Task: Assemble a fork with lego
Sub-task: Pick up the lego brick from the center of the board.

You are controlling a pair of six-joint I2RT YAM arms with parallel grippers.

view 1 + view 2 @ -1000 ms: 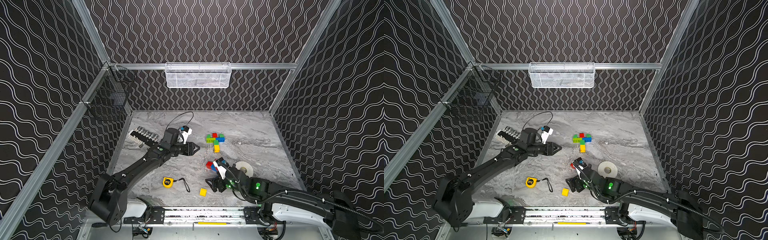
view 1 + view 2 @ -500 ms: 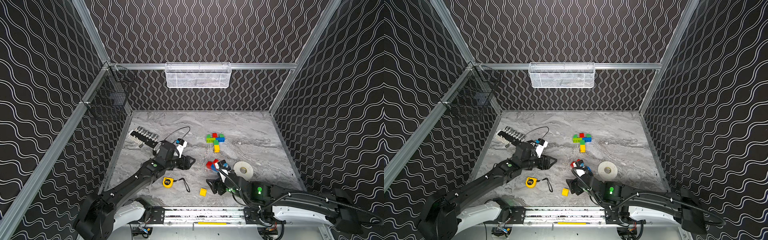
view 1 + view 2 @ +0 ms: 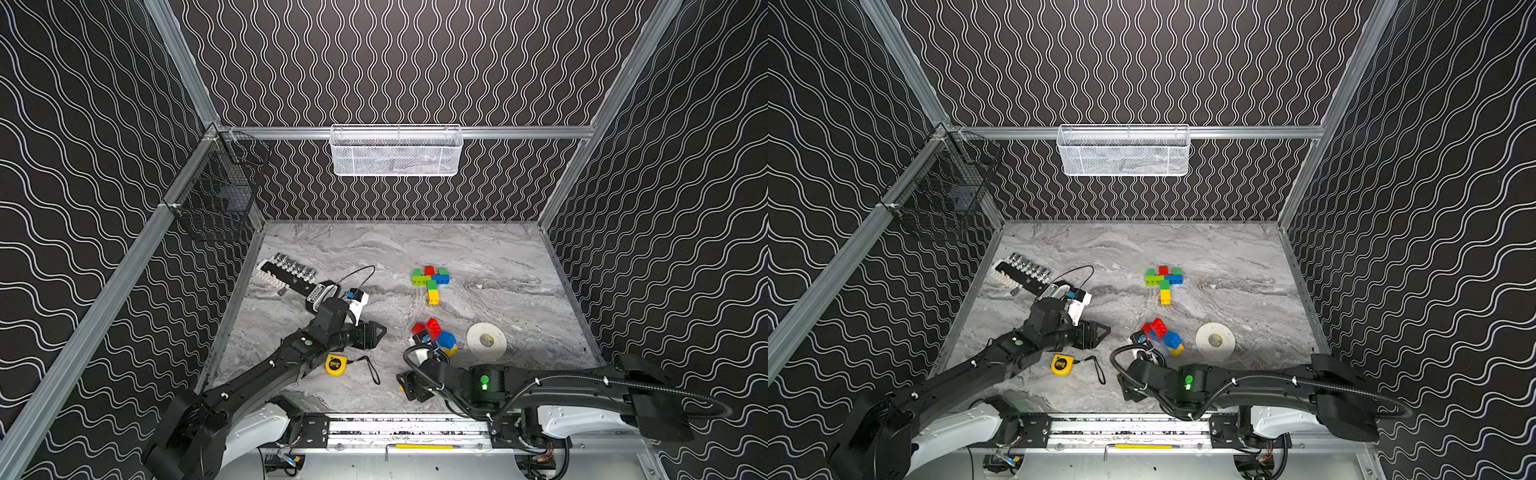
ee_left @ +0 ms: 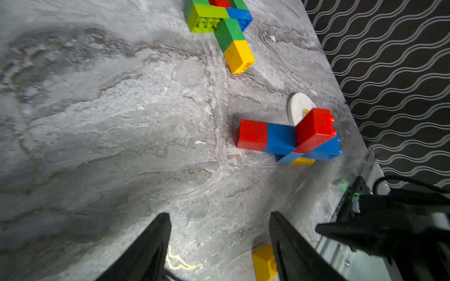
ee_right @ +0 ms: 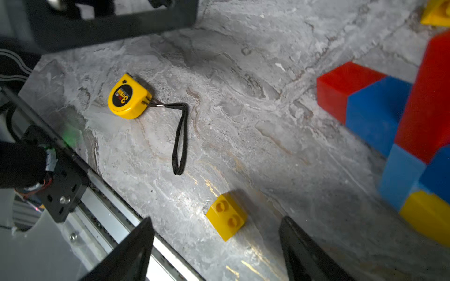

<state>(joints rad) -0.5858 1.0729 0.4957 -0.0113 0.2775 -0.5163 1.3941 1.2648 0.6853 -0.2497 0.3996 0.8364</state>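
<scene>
A joined lego piece (image 3: 431,282) of green, red, blue and yellow bricks lies flat at mid-table in both top views (image 3: 1165,282). A second lego cluster (image 3: 434,332) of red, blue and yellow bricks lies nearer the front, and it also shows in the left wrist view (image 4: 287,138). My left gripper (image 3: 376,332) hovers left of that cluster, open and empty (image 4: 219,216). My right gripper (image 3: 409,386) is low near the front edge and open. One loose yellow lego brick (image 5: 226,216) lies on the table just ahead of the gap between its fingers.
A yellow tape measure (image 3: 334,365) with a black strap lies beside my left forearm. A white disc (image 3: 486,341) sits right of the red-blue cluster. A socket rack (image 3: 291,274) lies at back left. The metal front rail (image 5: 117,226) runs close to my right gripper.
My left arm has drawn back toward the front and its jaws have opened wider. My right gripper has shifted left and toward the front edge to the loose yellow brick, uncovering the red-blue cluster.
</scene>
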